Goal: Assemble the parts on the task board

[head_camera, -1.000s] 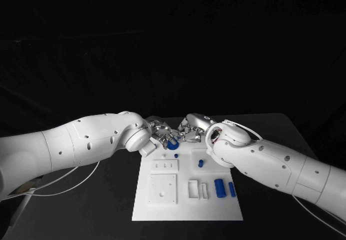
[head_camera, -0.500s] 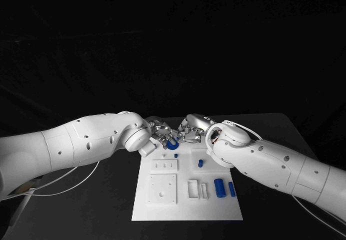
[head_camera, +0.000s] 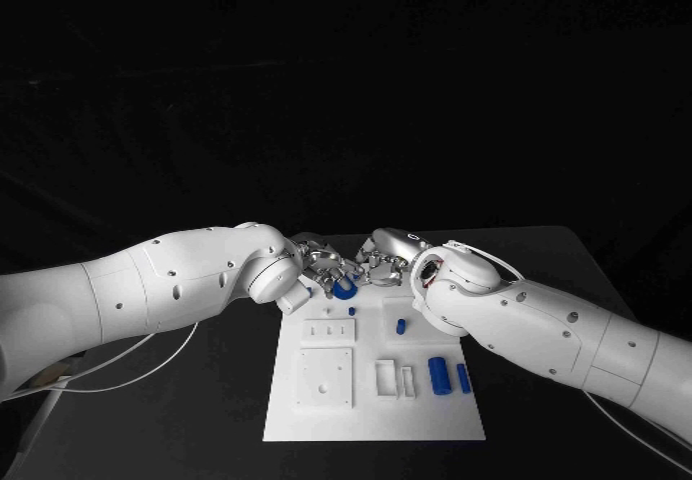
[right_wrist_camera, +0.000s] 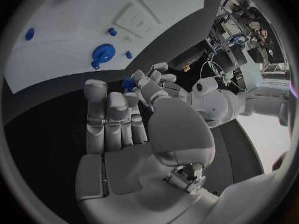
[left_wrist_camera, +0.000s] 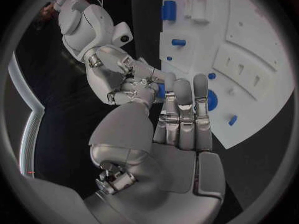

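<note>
Both silver hands are still meeting fingertip to fingertip over the far end of the white task board point(head_camera: 375, 400), basically where they were a second ago. The left hand point(head_camera: 320, 268) and right hand point(head_camera: 382, 268) are pinching a small blue part point(head_camera: 346, 288) between them; it's now looking a bit smaller and more tucked in than half a second ago. I can't tell which hand is really gripping it, and the blue cylinders point(head_camera: 440, 376) are lying untouched on the board's near right.

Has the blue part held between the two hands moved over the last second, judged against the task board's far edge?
No. In the head view the blue part sits at the same spot over the far edge of the task board, between both hands' fingers.
</note>
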You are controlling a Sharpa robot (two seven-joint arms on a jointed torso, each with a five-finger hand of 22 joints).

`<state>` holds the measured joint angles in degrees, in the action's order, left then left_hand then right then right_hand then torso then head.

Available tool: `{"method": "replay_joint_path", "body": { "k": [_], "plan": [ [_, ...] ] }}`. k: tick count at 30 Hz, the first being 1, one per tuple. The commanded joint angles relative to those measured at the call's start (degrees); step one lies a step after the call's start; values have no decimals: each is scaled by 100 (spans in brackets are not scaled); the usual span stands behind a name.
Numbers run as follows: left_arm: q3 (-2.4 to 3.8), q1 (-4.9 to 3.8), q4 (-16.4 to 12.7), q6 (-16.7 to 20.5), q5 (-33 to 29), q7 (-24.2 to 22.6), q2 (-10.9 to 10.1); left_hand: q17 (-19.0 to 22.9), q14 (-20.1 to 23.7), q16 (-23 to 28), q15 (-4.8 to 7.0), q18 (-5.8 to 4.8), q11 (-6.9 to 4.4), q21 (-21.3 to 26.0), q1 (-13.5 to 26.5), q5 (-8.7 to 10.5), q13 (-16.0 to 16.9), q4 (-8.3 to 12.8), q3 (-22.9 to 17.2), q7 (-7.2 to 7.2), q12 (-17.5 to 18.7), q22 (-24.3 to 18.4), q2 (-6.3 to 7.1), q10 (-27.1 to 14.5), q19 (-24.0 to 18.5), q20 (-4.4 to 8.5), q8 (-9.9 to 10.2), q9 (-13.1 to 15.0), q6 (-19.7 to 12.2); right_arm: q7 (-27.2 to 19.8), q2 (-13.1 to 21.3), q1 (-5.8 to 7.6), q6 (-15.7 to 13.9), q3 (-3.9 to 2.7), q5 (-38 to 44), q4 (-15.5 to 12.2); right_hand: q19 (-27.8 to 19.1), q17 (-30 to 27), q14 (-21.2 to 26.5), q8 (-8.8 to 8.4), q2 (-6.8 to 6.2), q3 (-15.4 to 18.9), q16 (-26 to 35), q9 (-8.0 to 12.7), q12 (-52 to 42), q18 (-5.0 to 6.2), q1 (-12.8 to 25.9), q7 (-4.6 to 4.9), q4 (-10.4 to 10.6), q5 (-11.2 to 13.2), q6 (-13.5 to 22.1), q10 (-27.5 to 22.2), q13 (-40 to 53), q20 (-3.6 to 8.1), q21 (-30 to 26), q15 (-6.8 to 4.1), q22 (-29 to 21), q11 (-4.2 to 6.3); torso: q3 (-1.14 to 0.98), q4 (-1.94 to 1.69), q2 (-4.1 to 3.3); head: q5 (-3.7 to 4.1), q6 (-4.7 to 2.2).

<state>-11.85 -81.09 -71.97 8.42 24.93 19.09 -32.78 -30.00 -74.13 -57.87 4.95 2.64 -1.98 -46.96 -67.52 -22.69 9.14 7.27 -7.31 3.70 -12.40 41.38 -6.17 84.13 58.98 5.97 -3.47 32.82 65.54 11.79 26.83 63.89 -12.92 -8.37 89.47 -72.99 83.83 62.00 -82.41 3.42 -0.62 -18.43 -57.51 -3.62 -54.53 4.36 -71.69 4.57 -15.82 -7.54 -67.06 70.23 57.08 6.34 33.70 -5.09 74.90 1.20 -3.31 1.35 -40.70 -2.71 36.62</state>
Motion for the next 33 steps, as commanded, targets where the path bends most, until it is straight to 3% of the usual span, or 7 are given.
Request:
{"method": "replay_joint_path", "body": {
  "k": [1, 8, 14, 16, 17, 22, 33],
  "plan": [
    [-9, 14, 30, -10, 64, 33, -9, -23, -32, -66, 49, -103, -61, -49, 52, -150, 47, 358, -343, -311, -113, 21, 43, 261, 4, 56, -30, 1047, 399, -83, 16, 9, -59, -10, -19, 11, 132, -65, 19, 8, -85, 105, 103, 8, 145, 14, 128, 43, 59, -126, 239, -121, -108, -39, -160, 42, 356, -21, 0, 7, 0, -2, 8],
    [-9, 19, 63, 109, 141, 63, -10, -80, -118, -175, 106, -112, -112, -134, 250, -864, 128, 492, -476, -364, -389, 94, 180, 266, 45, 115, -36, 1117, 578, -170, 70, 3, -191, -9, -93, 19, 48, -304, 172, 6, -221, 1043, 377, 18, 456, 159, 72, 215, 299, -525, 1268, -384, -458, -166, -832, 151, 191, -151, 4, 1, 4, -1, 18],
    [-9, 19, 79, 143, 236, 134, -19, -164, -138, -250, 132, -115, -131, -205, 443, -989, 146, 674, -655, -382, -551, 172, 195, 264, 42, 145, -28, 1217, 642, -211, 162, -32, -324, -9, -121, -21, 80, -393, 211, -9, -173, 1509, 400, 29, 386, 189, -111, 238, 443, -571, 1558, -443, -556, -194, -1095, 171, 166, -175, -1, 6, 4, -7, 21],
    [-9, 20, 81, 143, 254, 146, -21, -178, -140, -255, 137, -114, -132, -216, 453, -853, 141, 719, -742, -381, -561, 187, 189, 270, 38, 149, -26, 1222, 644, -219, 193, -43, -350, -9, -125, -36, 97, -421, 226, -10, -184, 1558, 399, 31, 357, 196, -160, 243, 486, -573, 1624, -463, -598, -200, -1179, 175, 173, -180, -1, 7, 3, -8, 23],
    [-9, 20, 83, 142, 263, 153, -23, -199, -150, -266, 130, -110, -132, -241, 602, -477, 127, 797, -1213, -367, -564, 216, 278, 277, 27, 143, -31, 1194, 655, -224, 216, -49, -365, -9, -127, -47, 98, -422, 227, -11, -187, 1559, 400, 31, 357, 196, -160, 243, 487, -578, 1626, -464, -600, -200, -1186, 175, 173, -180, -2, 6, 1, -9, 22],
    [-10, 20, 101, 132, 305, 204, -40, -231, -158, -257, 141, -100, -138, -268, 646, -482, 129, 700, -1473, -383, -631, 256, 415, 270, 20, 153, -29, 1275, 675, -259, 409, -98, -422, -9, -156, -150, 103, -495, 259, -14, -267, 1573, 452, 33, 342, 201, -162, 243, 540, -706, 1646, -484, -650, -204, -1346, 180, 177, -183, -2, 1, 4, -20, 32],
    [-13, 19, 105, 29, 446, 353, -138, -293, -228, -311, 158, -117, -158, -274, 709, -382, 191, 596, -1471, -437, -812, 266, 402, 277, 62, 165, -26, 1241, 834, -531, 1064, -167, -734, -72, -701, -359, 137, -542, 256, -9, -230, 1594, 462, 28, 333, 201, -161, 233, 596, -1108, 1495, -480, -705, -194, -1478, 168, 183, -167, -3, 20, 19, -76, 80]
  ]
}}
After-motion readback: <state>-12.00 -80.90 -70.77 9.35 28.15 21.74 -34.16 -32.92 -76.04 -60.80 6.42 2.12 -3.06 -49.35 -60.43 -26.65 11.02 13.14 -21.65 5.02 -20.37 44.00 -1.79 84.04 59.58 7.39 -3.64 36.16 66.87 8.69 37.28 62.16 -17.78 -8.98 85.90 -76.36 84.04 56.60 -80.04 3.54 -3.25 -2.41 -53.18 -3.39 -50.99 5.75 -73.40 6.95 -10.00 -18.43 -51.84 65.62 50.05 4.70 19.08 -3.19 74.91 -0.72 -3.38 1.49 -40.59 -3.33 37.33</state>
